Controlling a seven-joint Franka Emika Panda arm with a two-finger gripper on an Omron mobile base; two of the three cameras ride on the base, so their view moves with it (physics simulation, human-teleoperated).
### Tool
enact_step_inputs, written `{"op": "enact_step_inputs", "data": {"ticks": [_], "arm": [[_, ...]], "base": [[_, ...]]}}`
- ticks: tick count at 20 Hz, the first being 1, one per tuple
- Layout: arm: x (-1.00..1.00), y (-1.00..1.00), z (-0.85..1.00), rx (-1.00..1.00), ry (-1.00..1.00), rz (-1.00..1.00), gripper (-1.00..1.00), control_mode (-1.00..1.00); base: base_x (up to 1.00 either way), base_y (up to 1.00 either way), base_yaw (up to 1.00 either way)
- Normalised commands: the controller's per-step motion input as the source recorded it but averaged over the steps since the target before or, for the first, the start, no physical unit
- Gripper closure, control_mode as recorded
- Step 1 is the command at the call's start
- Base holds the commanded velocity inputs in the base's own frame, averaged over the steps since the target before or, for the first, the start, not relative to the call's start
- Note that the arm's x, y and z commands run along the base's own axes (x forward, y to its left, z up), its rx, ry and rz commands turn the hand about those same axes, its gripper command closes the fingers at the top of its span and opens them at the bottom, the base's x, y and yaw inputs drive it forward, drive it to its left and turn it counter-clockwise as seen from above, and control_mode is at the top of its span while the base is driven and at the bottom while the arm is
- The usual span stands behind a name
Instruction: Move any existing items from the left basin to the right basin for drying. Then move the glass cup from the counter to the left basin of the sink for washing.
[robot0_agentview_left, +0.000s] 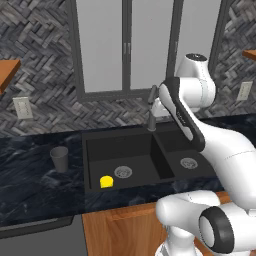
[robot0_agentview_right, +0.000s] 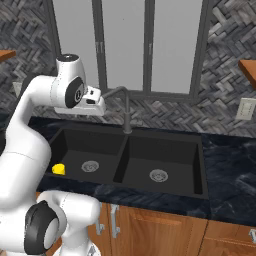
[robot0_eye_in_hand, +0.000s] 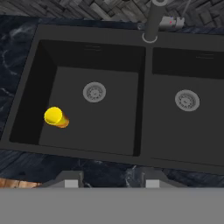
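Gripper hovering high over the sink, jaws parted, holding nothing.
Yellow chunk sits below-left of it — looks light, rounded, probably slippery — pinch across its middle.

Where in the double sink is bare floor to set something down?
The matte black right basin is bare around its round silver drain. In the matte black left basin, only the near-left corner is taken, by the small yellow rounded chunk.
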Motion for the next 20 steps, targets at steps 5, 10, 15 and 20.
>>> {"op": "enact_step_inputs", "data": {"ticks": [5,10,15,20], "arm": [[0.0,0.07,0.0,-0.01,0.0,0.0,-1.0,-1.0],[0.0,0.28,-0.11,-0.01,0.01,0.0,-1.0,-1.0],[0.0,0.31,-0.18,0.0,0.0,0.0,-1.0,-1.0],[-0.01,0.22,-0.19,0.0,0.0,0.0,-1.0,-1.0]], "base": [[0.0,0.0,0.0],[0.0,0.0,0.0],[0.0,0.0,0.0],[0.0,0.0,0.0]]}}
